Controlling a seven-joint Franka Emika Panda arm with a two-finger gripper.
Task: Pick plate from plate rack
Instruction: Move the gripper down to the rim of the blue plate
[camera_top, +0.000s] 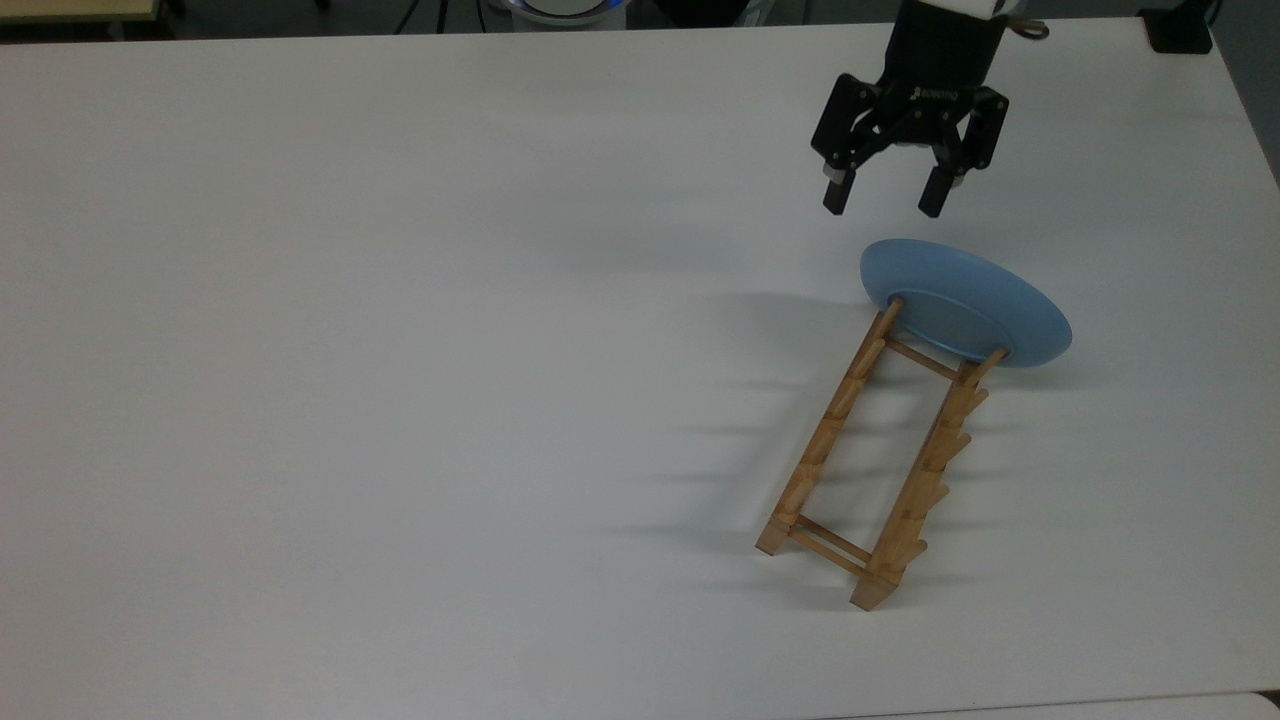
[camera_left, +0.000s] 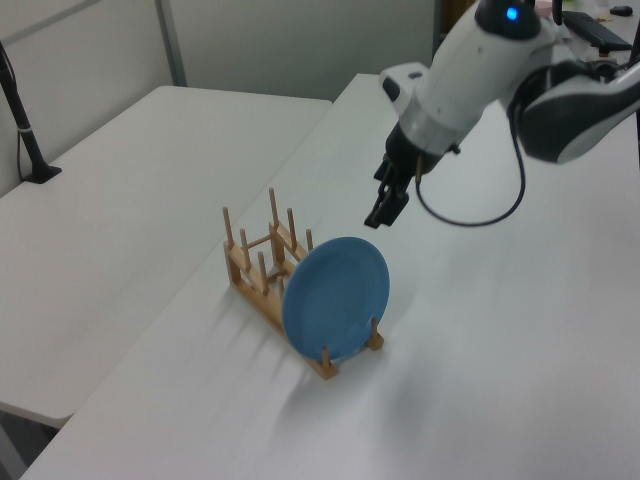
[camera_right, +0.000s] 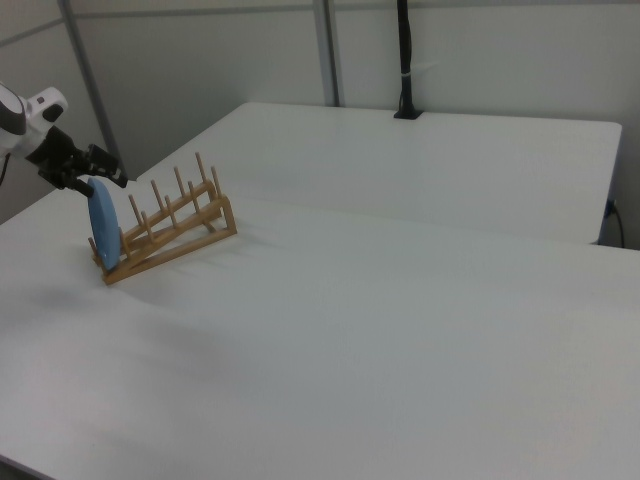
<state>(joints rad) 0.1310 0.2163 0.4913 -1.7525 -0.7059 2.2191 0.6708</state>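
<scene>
- standing on its edge, the plate (camera_top: 965, 300) sits in the end slot of the plate rack (camera_top: 880, 460), at the end nearest the arm; it leans a little and only the last pegs hold it.
- i judge the main risk is a push on the rim: if the pincer (camera_top: 882, 199) comes down off-centre, one finger can hit the plate face and tip it out of the slot onto the desk (camera_top: 400, 350).
- a second risk is the rack itself: it looks light and nothing holds it down, so a slanted pull may drag or lift it together with the plate.
- the grip on a thin smooth rim may also slip if the fingers close too near the edge.
- the pincer is open, with a wide gap between its two fingers, and it holds nothing.
- in the left view the pincer (camera_left: 385, 207) hangs just above the top rim of the plate (camera_left: 336, 297), not touching it, fingers pointing down and the arm reaching in from the left view's right.
</scene>
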